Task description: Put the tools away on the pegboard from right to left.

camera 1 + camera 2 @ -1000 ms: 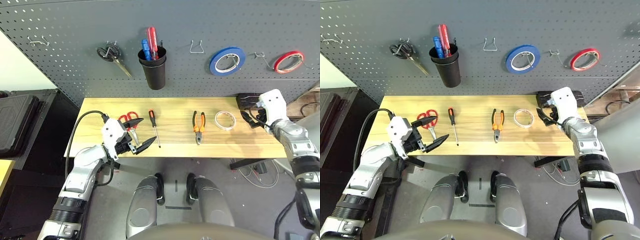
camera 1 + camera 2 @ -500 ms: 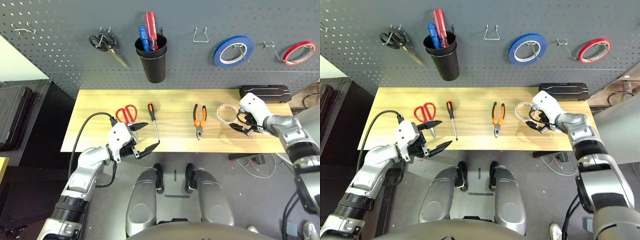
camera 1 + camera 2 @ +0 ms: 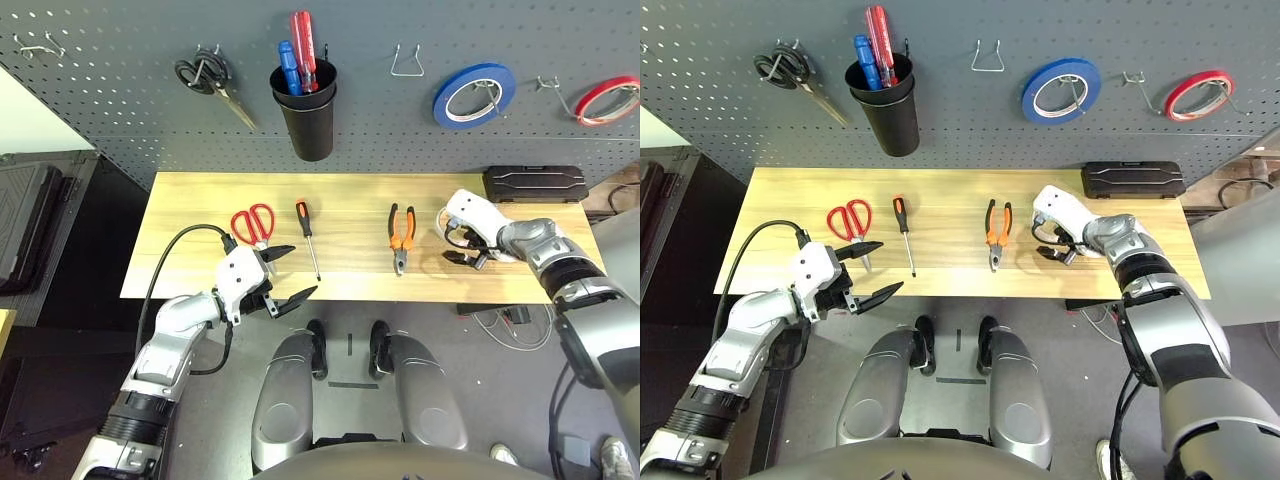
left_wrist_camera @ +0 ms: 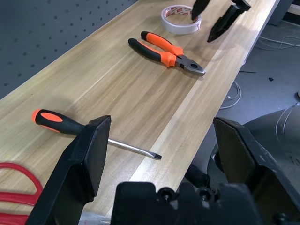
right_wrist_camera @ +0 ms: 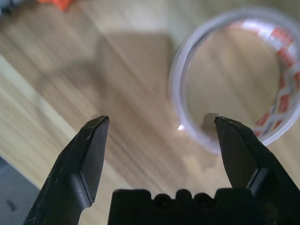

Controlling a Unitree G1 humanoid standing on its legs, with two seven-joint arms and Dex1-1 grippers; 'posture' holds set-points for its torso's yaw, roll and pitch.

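Cream tape (image 4: 182, 19) lay flat at the table's (image 3: 200, 200) right, one finger (image 5: 243, 154) of the spread right gripper (image 3: 466, 246) inside its ring. One pliers (image 3: 400, 232), one screwdriver (image 3: 307, 237), both tips toward the robot. Left gripper (image 3: 282, 274) spread, empty.

On the wooden table (image 3: 200, 215) lie 4 tools: 1 cream-white tape roll (image 4: 181, 19), 1 pair of orange-and-black-handled pliers (image 3: 400, 232), 1 slim orange-and-black-handled screwdriver (image 3: 307, 235) and 1 pair of red-handled scissors (image 3: 255, 225), plus 1 flat black case (image 3: 533, 184). The dark grey pegboard (image 3: 120, 110) carries 2 tape rolls, 1 blue (image 3: 474, 94) and 1 red (image 3: 607, 98), 1 pair of black-handled scissors (image 3: 207, 79), and 1 black cup (image 3: 308, 118) holding 2 screwdrivers.
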